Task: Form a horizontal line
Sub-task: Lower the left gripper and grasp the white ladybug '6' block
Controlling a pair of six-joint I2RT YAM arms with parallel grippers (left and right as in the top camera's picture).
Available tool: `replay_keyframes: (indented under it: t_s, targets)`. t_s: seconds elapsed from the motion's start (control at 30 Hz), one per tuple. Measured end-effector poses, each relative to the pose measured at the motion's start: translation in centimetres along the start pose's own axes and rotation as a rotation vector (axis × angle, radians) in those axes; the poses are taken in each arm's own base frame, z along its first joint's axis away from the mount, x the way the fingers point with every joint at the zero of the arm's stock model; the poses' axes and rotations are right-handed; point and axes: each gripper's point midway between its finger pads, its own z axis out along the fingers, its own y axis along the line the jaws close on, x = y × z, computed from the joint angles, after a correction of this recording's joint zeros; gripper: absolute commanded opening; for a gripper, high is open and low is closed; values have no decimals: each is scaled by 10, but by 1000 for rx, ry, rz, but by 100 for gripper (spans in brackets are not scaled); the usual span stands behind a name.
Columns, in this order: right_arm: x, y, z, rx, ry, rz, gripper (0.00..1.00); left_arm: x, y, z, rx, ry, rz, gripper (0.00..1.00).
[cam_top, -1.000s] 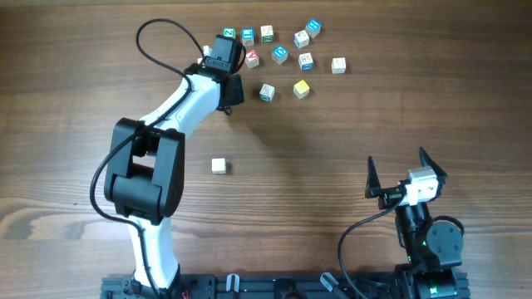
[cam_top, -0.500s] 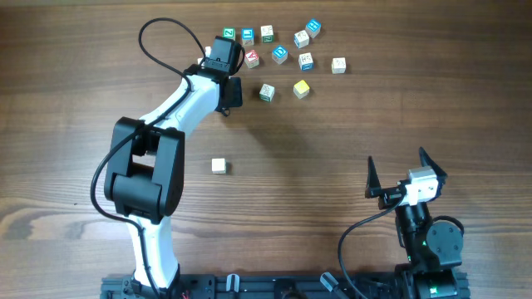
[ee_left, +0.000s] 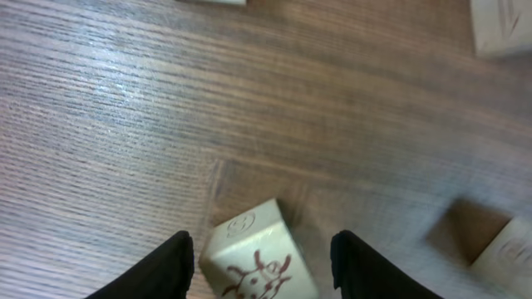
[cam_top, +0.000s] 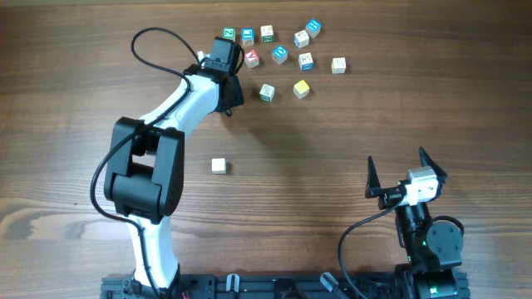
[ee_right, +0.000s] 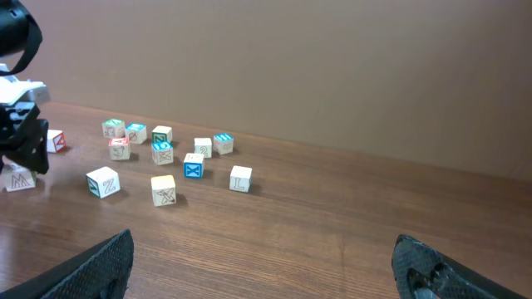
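Observation:
No straight row of touching cubes shows; the letter cubes lie loose at the far side. Among them are a red-edged cube [cam_top: 252, 59], a green-edged cube [cam_top: 266, 92] and a yellow cube [cam_top: 301, 88]. My left gripper [cam_top: 225, 81] hangs low over the cluster's left edge. In the left wrist view it [ee_left: 262, 245] is open, with a whitish cube bearing a red drawing [ee_left: 249, 270] between the fingers, not touching either. My right gripper [cam_top: 401, 172] is open and empty at the near right, far from the cubes [ee_right: 266, 266].
A lone white cube [cam_top: 219, 166] sits apart, near the left arm's base. Several blue, green and whitish cubes [cam_top: 280, 54] lie right of the left gripper. Two more cubes [ee_right: 18, 178] sit by the left gripper in the right wrist view.
My left gripper has opened wider, almost in place, by the cluster's left edge. No cube has moved. The right arm is still.

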Motion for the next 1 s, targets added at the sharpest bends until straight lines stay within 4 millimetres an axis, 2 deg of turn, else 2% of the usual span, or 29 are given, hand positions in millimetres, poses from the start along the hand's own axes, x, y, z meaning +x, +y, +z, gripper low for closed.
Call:
replay_keyframes:
  t_s: [0.1, 0.13, 0.2, 0.43, 0.5, 0.57, 0.6, 0.7, 1.0]
  targets:
    - [0, 0, 0, 0, 0, 0, 100, -3, -3, 0, 12, -12, -103, 62]
    - [0, 0, 0, 0, 0, 0, 100, -4, -3, 0, 14, -13, -134, 59]
    - [0, 0, 0, 0, 0, 0, 100, -4, -3, 0, 15, -13, -172, 45]
    - [0, 0, 0, 0, 0, 0, 100, 1, -1, 0, 5, 5, -194, 46]
    - [0, 0, 0, 0, 0, 0, 100, 1, -1, 0, 4, 7, -195, 39]
    - [0, 0, 0, 0, 0, 0, 100, 1, -1, 0, 4, 7, -201, 26]
    - [0, 0, 0, 0, 0, 0, 100, 1, -1, 0, 4, 7, -204, 27]
    - [0, 0, 0, 0, 0, 0, 100, 0, -1, 0, 7, 3, -209, 42]
    - [0, 0, 0, 0, 0, 0, 100, 5, 1, 0, -6, 19, -209, 34]
